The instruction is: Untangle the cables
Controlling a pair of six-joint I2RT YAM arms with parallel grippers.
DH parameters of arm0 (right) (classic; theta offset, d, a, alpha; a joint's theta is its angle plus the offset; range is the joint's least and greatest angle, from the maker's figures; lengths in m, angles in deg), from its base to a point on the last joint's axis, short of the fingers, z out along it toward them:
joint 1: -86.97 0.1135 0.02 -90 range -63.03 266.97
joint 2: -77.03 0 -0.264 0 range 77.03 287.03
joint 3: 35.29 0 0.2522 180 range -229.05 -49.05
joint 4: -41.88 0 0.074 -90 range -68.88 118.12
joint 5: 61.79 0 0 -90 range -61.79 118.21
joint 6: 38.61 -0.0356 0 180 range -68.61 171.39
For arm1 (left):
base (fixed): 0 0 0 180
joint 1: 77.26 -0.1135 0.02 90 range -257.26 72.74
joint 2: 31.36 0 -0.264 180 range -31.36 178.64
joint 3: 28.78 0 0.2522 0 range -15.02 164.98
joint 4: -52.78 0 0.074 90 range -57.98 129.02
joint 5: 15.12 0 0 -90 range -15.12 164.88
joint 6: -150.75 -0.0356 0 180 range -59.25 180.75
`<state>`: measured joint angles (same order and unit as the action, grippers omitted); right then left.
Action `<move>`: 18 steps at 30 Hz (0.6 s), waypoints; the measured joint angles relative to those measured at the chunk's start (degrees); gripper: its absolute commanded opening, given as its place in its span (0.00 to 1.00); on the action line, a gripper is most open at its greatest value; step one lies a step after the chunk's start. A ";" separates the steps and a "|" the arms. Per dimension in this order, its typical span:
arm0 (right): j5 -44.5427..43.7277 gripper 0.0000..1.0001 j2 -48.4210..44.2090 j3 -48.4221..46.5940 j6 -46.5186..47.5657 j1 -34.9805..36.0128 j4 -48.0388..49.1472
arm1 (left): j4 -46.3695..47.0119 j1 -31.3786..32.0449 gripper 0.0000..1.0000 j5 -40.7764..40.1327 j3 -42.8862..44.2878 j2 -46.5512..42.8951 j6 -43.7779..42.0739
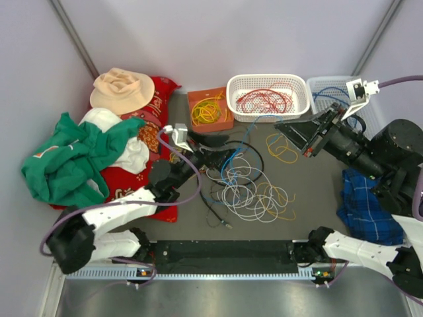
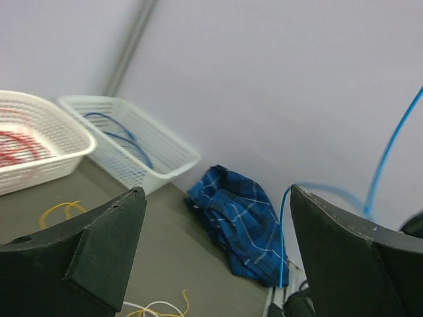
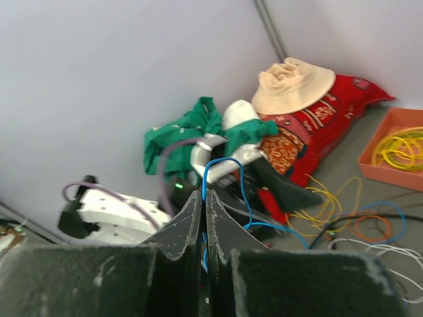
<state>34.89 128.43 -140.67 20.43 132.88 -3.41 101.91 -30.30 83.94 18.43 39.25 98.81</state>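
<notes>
The cables [image 1: 250, 186] lie tangled in white, blue, yellow and black loops at the table's middle. My right gripper [image 1: 280, 129] hangs above the pile's far edge. In the right wrist view its jaws [image 3: 203, 193] are pressed together on a blue cable [image 3: 227, 160], which loops up and trails down toward the pile. My left gripper [image 1: 221, 150] sits at the pile's left edge and is open. In the left wrist view its fingers [image 2: 106, 244] stand wide apart with nothing between them, and the blue cable [image 2: 283, 228] runs just inside the right finger.
A white basket [image 1: 268, 113] holds red cables, a second basket [image 1: 327, 84] holds blue ones, and an orange tray [image 1: 198, 99] holds yellow ones. A blue plaid cloth [image 1: 362, 208] lies at the right. A hat [image 1: 122, 89], red pillow [image 1: 162, 92] and green garment [image 1: 63, 162] crowd the left.
</notes>
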 measured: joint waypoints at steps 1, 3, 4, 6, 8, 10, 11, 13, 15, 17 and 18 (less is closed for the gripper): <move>-0.87 0.00 0.00 0.00 0.50 0.00 -0.48 | -3.17 0.00 0.94 -1.60 0.66 -2.34 -0.81; -2.91 0.00 0.02 0.00 1.70 0.00 -1.92 | -12.83 0.00 0.94 -6.67 3.56 -7.21 -2.29; -3.91 0.00 0.02 0.00 2.36 0.00 -2.54 | -17.62 0.00 0.94 -9.14 5.46 -9.03 -2.82; -5.68 0.00 0.11 0.00 3.52 0.00 -3.26 | -25.35 -0.02 0.94 -13.57 8.35 -11.45 -3.72; -6.88 0.00 0.15 0.00 4.33 0.00 -3.82 | -32.09 -0.02 0.99 -17.29 10.27 -12.68 -4.00; -7.89 0.00 0.24 0.00 5.14 0.00 -4.22 | -38.60 -0.02 0.99 -20.39 11.65 -12.96 -4.13; -8.22 0.00 0.28 0.00 5.44 0.00 -4.28 | -41.64 -0.02 0.99 -21.59 12.22 -12.85 -3.96; -8.94 0.00 0.48 0.00 5.95 0.00 -4.57 | -47.82 0.00 0.99 -24.20 13.60 -12.20 -3.32; -9.55 0.00 0.74 0.00 6.40 0.00 -4.83 | -52.83 -0.02 0.99 -26.77 15.28 -11.06 -1.42; -9.99 0.00 0.96 0.00 6.82 0.00 -5.07 | -56.65 -0.02 0.99 -29.33 16.39 -10.25 1.84; -10.27 0.00 1.18 0.02 7.02 0.00 -5.14 | -58.03 -0.02 0.99 -30.34 16.63 -10.03 3.43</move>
<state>24.62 129.61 -140.64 27.45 132.88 -8.55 43.88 -30.33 53.60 35.06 29.22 102.25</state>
